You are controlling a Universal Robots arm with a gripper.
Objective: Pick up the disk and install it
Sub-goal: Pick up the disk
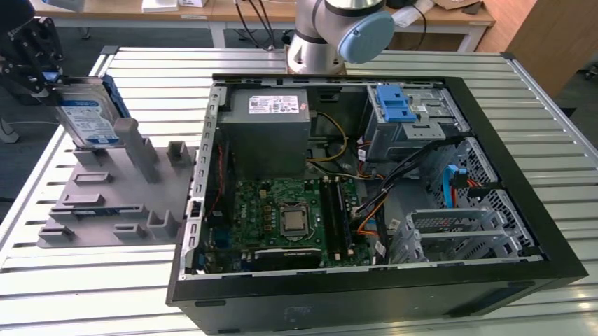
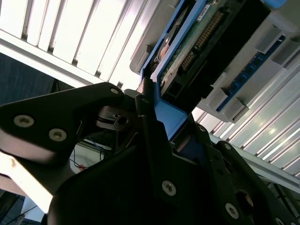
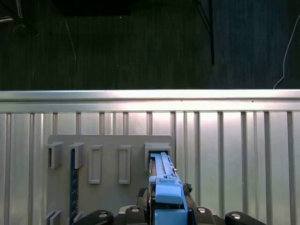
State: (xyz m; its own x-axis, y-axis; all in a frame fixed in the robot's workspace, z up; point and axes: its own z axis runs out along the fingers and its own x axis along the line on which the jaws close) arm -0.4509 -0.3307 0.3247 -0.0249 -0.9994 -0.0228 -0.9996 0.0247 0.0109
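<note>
1. Closest in the second wrist view is the black gripper (image 2: 164, 126), clenched on the blue carrier edge of the disk (image 2: 201, 42). This view shows the disk's green circuit-board face and a row of connector pins.
2. From the exterior view, the disk (image 1: 89, 115) shows its white-and-blue label face instead. It stands upright on edge at the far end of the exterior view's left, with the gripper (image 1: 47, 85) grasping its upper edge.
3. Looking along the disk's thin edge (image 3: 161, 173), the first wrist view has the gripper (image 3: 164, 192) on either side. The disk's lower end meets a slot in the grey fixture (image 3: 108, 145); whether it rests there or hangs just above, I cannot tell.
4. That grey fixture (image 1: 103, 210) lies on the slatted metal desk (image 1: 56, 280), just beside the open computer case (image 1: 374, 301).
5. Inside the case, the power supply box (image 1: 269, 133) sits far, the motherboard (image 1: 285, 217) nearer, and the blue-handled drive cage (image 1: 402, 112) to the far right.
6. Beyond the case stands the arm's base (image 1: 327, 35).
</note>
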